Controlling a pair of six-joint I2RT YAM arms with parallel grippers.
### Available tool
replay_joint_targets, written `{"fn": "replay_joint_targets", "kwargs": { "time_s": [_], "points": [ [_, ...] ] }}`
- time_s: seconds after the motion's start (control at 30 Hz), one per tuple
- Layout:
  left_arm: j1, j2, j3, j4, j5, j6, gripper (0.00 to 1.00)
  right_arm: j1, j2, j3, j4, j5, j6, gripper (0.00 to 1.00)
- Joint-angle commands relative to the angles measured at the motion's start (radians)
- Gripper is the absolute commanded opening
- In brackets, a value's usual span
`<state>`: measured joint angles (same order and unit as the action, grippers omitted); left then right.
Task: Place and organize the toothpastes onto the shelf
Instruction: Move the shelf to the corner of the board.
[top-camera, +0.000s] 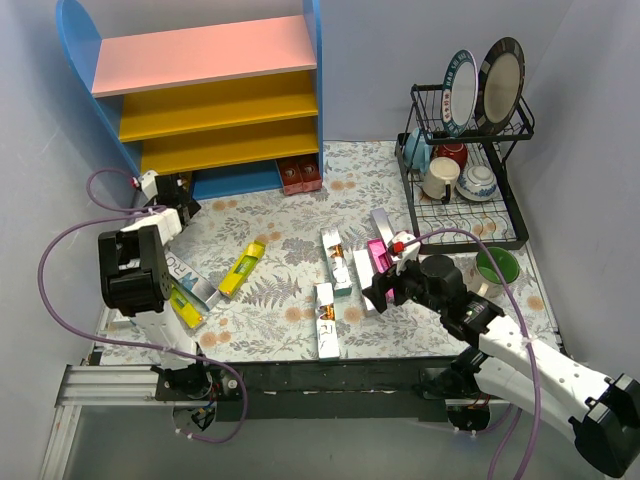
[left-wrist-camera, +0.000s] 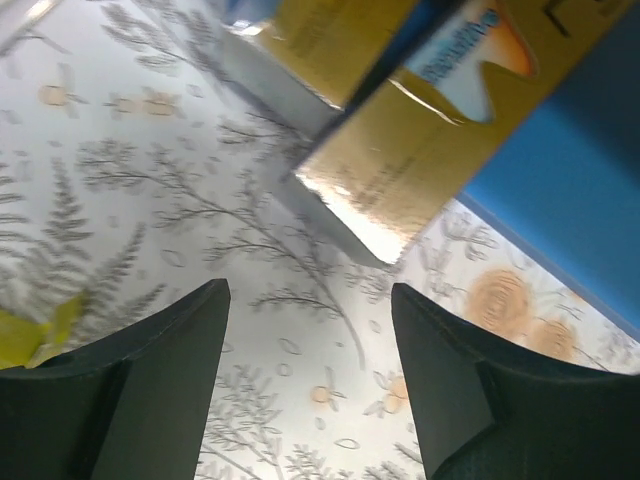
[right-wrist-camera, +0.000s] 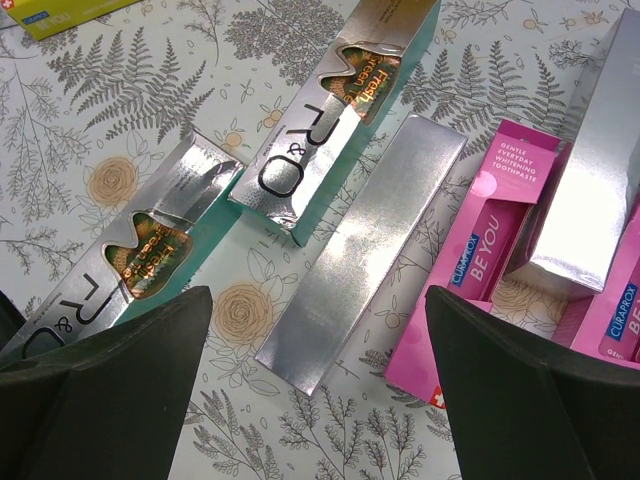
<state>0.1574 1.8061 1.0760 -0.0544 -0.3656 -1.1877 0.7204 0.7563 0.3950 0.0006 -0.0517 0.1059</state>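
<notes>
Right wrist view: my right tool (right-wrist-camera: 315, 320), apart, hangs over a silver box (right-wrist-camera: 365, 250) toward the tabletop's near edge. It is probably light, stiff, slick cardboard, so I'd grip across its narrow width. My left tool (left-wrist-camera: 310, 300) is apart too.

one shelf (top-camera: 210, 55), two plates (top-camera: 461, 88); two dark red toothpastes (top-camera: 291, 177)

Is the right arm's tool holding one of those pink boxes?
No, the right tool is open and empty, with a pink box lying loose below it.

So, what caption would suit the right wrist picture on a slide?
Open right gripper poised above a silver toothpaste box, pink box alongside, on fern-print cloth.
</notes>
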Motion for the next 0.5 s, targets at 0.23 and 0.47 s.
{"fn": "replay_joint_targets", "kwargs": {
  "time_s": [0.23,0.47],
  "points": [
    [-0.015,0.124,0.177,0.041,0.122,0.002,0.64,0.005,0.032,0.016,0.045,0.016,-0.003,0.96],
    [-0.016,0.144,0.21,0.082,0.16,0.034,0.65,0.005,0.067,0.019,0.056,0.013,-0.008,0.96]
  ]
}}
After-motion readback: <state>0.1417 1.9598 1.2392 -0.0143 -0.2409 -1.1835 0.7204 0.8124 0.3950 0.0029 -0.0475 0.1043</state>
